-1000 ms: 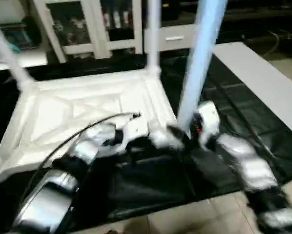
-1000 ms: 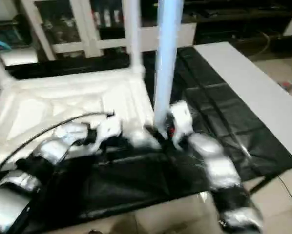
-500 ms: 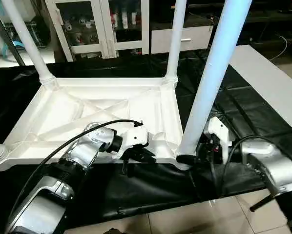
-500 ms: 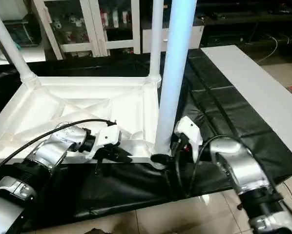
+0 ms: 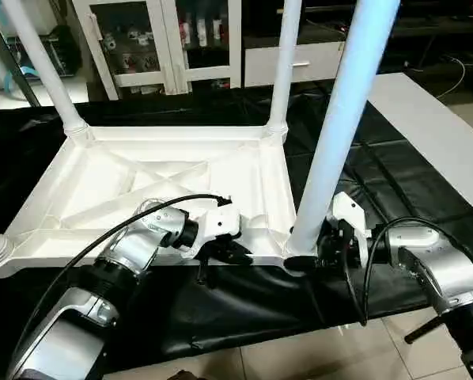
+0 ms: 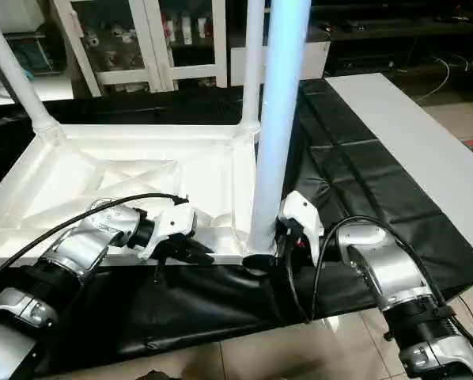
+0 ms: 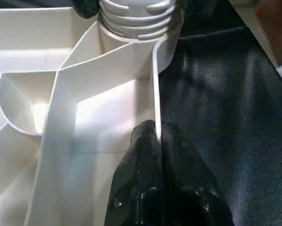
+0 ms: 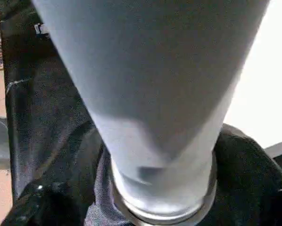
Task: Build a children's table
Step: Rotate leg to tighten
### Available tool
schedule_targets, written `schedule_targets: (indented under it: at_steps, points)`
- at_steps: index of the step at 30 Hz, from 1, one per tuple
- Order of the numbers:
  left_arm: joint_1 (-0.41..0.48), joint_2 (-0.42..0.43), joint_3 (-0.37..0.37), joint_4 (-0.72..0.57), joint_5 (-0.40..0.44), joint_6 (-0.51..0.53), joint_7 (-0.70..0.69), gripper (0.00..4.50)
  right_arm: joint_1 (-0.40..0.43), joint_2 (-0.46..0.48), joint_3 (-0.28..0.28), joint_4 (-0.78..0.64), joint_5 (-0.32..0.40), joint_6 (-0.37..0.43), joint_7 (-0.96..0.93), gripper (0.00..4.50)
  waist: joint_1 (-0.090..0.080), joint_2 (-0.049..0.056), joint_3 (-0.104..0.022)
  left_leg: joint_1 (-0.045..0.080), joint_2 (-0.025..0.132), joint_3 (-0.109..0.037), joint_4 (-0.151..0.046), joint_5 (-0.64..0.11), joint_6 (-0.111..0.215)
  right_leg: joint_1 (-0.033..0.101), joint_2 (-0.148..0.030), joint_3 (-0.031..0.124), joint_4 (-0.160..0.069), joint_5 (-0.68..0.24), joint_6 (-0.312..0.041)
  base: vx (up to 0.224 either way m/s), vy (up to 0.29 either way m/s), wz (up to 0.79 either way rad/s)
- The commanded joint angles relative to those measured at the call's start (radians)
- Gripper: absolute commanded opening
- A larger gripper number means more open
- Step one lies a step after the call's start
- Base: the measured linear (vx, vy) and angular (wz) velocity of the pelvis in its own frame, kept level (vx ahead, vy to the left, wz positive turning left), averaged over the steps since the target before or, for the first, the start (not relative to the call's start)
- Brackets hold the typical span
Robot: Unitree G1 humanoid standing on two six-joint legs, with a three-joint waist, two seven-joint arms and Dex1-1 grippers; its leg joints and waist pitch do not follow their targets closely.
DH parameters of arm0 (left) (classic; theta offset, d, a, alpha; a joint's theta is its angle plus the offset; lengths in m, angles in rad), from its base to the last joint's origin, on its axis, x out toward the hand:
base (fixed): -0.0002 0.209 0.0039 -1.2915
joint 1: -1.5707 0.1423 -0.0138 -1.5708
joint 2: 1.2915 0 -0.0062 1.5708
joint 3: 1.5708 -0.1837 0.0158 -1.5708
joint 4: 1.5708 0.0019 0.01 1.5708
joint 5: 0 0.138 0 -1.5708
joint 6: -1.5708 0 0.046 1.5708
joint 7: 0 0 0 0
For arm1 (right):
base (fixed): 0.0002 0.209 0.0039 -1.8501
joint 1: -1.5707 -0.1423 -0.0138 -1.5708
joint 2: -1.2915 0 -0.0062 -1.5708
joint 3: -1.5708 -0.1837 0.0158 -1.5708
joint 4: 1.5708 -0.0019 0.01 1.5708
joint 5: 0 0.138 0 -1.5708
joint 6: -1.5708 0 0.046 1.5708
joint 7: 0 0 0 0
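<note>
Three legs (image 5: 285, 67) seemingly socketed in tabletop (image 5: 141, 182).

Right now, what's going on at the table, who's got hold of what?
The white tabletop lies upside down on the black-draped work table, with legs standing in its corner sockets. The left gripper is shut on the tabletop's near rim wall, close to the near right corner. The right gripper sits with a black finger on either side of the base of the near right leg, which stands upright in its socket. Whether that leg is fully seated I cannot tell.
</note>
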Motion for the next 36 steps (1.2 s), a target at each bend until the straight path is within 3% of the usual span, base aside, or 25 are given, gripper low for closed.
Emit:
schedule_targets:
  at_steps: [1, 7, 15, 16, 17, 18, 20, 21, 24, 25, 26, 28, 29, 31, 32, 34, 36]
  points:
    - [0.011, 0.017, -0.021, -0.008, 0.018, 0.004, -0.015, 0.0, -0.013, -0.001, -0.003, 0.009, -0.002, 0.0, 0.02, 3.2, 0.001, -0.011, -0.071, 0.022, 0.061, -0.026, -0.071, -0.158, 0.081, 0.045, -0.058, 0.038, -0.058, -0.152, -0.261, 0.0, 0.0, 0.0]
    - [0.011, 0.012, -0.018, -0.008, 0.014, 0.013, -0.01, 0.0, -0.012, 0.002, -0.006, 0.008, 0.0, 0.004, 0.027, 2.77, 0.002, -0.01, -0.07, 0.022, 0.061, -0.026, -0.072, -0.17, 0.075, 0.045, -0.059, 0.038, -0.058, -0.159, -0.262, 0.0, 0.0, 0.0]
    - [0.024, 0.014, -0.013, -0.019, 0.007, 0.016, -0.007, 0.0, 0.02, 0.029, -0.01, -0.007, -0.007, 0.012, -0.031, 2.66, -0.003, -0.007, -0.07, 0.023, 0.06, -0.026, -0.072, -0.176, 0.071, 0.045, -0.057, 0.037, -0.059, -0.157, -0.261, 0.0, 0.0, 0.0]
    - [0.024, 0.014, -0.012, -0.017, 0.007, 0.013, -0.006, 0.0, 0.022, 0.033, -0.011, -0.004, -0.012, 0.011, -0.043, 2.66, -0.003, 0.011, -0.07, 0.026, 0.061, -0.028, -0.073, -0.183, 0.065, 0.043, -0.058, 0.038, -0.059, -0.163, -0.261, 0.0, 0.0, 0.0]
    - [0.023, 0.013, -0.012, -0.016, 0.006, 0.013, -0.005, 0.0, 0.022, 0.034, -0.012, -0.003, -0.014, 0.009, -0.047, 2.66, -0.009, 0.0, -0.069, 0.025, 0.06, -0.027, -0.075, -0.206, 0.057, 0.045, -0.054, 0.037, -0.062, -0.169, -0.259, 0.0, 0.0, 0.0]
    - [0.008, -0.01, 0.002, 0.021, 0.006, 0.005, 0.034, 0.0, 0.017, 0.066, -0.032, 0.033, -0.043, -0.011, -0.144, 2.66, -0.01, 0.007, -0.069, 0.025, 0.059, -0.028, -0.076, -0.215, 0.048, 0.043, -0.056, 0.038, -0.064, -0.18, -0.256, 0.0, 0.0, 0.0]
    - [-0.005, -0.026, 0.008, 0.047, 0.011, -0.005, 0.067, 0.0, 0.011, 0.091, -0.051, 0.058, -0.056, -0.023, -0.211, 2.66, -0.017, 0.002, -0.066, 0.024, 0.054, -0.029, -0.078, -0.252, 0.03, 0.043, -0.057, 0.036, -0.071, -0.235, -0.245, 0.0, 0.0, 0.0]
    - [-0.037, -0.064, 0.026, 0.101, 0.017, -0.014, 0.142, 0.0, -0.012, 0.154, -0.095, 0.102, -0.06, -0.008, -0.34, 2.65, -0.024, -0.001, -0.066, 0.026, 0.052, -0.03, -0.079, -0.27, 0.018, 0.04, -0.057, 0.036, -0.076, -0.279, -0.231, 0.0, 0.0, 0.0]
    - [-0.06, -0.084, 0.035, 0.136, 0.024, -0.026, 0.19, 0.0, -0.028, 0.197, -0.118, 0.129, -0.065, -0.006, -0.425, 2.65, -0.035, 0.001, -0.065, 0.024, 0.052, -0.036, -0.083, -0.296, 0.002, 0.041, -0.057, 0.034, -0.08, -0.34, -0.207, 0.0, 0.0, 0.0]
    - [-0.101, -0.112, 0.039, 0.199, 0.046, -0.049, 0.273, 0.0, -0.055, 0.273, -0.155, 0.181, -0.07, 0.003, -0.579, 2.65, -0.04, -0.002, -0.064, 0.024, 0.052, -0.036, -0.084, -0.306, -0.001, 0.038, -0.057, 0.035, -0.084, -0.349, -0.199, 0.0, 0.0, 0.0]
    - [-0.114, -0.121, 0.04, 0.217, 0.053, -0.054, 0.299, 0.0, -0.065, 0.298, -0.168, 0.202, -0.071, 0.005, -0.632, 2.65, -0.049, 0.002, -0.067, 0.026, 0.049, -0.038, -0.083, -0.308, -0.017, 0.033, -0.056, 0.035, -0.081, -0.348, -0.199, 0.0, 0.0, 0.0]
    - [-0.13, -0.132, 0.042, 0.238, 0.059, -0.057, 0.329, 0.0, -0.079, 0.329, -0.185, 0.229, -0.071, 0.01, -0.698, 2.65, -0.055, 0.001, -0.068, 0.021, 0.048, -0.042, -0.086, -0.305, -0.021, 0.039, -0.057, 0.032, -0.08, -0.335, -0.196, 0.0, 0.0, 0.0]
    - [-0.159, -0.152, 0.046, 0.268, 0.067, -0.056, 0.369, 0.0, -0.116, 0.384, -0.218, 0.291, -0.067, 0.014, -0.817, 2.65, -0.063, 0.015, -0.066, 0.025, 0.047, -0.037, -0.084, -0.32, -0.014, 0.03, -0.056, 0.036, -0.081, -0.31, -0.208, 0.0, 0.0, 0.0]
    - [-0.181, -0.166, 0.045, 0.294, 0.081, -0.059, 0.398, 0.0, -0.157, 0.431, -0.248, 0.351, -0.068, 0.007, -0.934, 2.65, -0.075, 0.015, -0.07, 0.019, 0.045, -0.041, -0.085, -0.31, -0.017, 0.039, -0.054, 0.033, -0.079, -0.27, -0.215, 0.0, 0.0, 0.0]
    - [-0.184, -0.168, 0.045, 0.3, 0.084, -0.061, 0.403, 0.0, -0.162, 0.436, -0.252, 0.359, -0.07, 0.004, -0.951, 2.64, -0.076, 0.013, -0.071, 0.02, 0.045, -0.04, -0.084, -0.308, -0.018, 0.038, -0.054, 0.032, -0.078, -0.259, -0.218, 0.0, 0.0, 0.0]
    - [-0.204, -0.184, 0.046, 0.334, 0.097, -0.068, 0.436, 0.0, -0.194, 0.467, -0.274, 0.403, -0.079, -0.012, -1.032, 2.64, -0.082, 0.021, -0.075, 0.02, 0.044, -0.038, -0.08, -0.28, -0.005, 0.042, -0.055, 0.033, -0.073, -0.188, -0.239, 0.0, 0.0, 0.0]
    - [-0.236, -0.211, 0.044, 0.386, 0.12, -0.074, 0.504, 0.0, -0.237, 0.506, -0.293, 0.462, -0.11, -0.036, -1.159, 2.64, -0.083, 0.019, -0.078, 0.02, 0.043, -0.034, -0.075, -0.233, 0.007, 0.041, -0.053, 0.033, -0.066, -0.122, -0.257, 0.0, 0.0, 0.0]
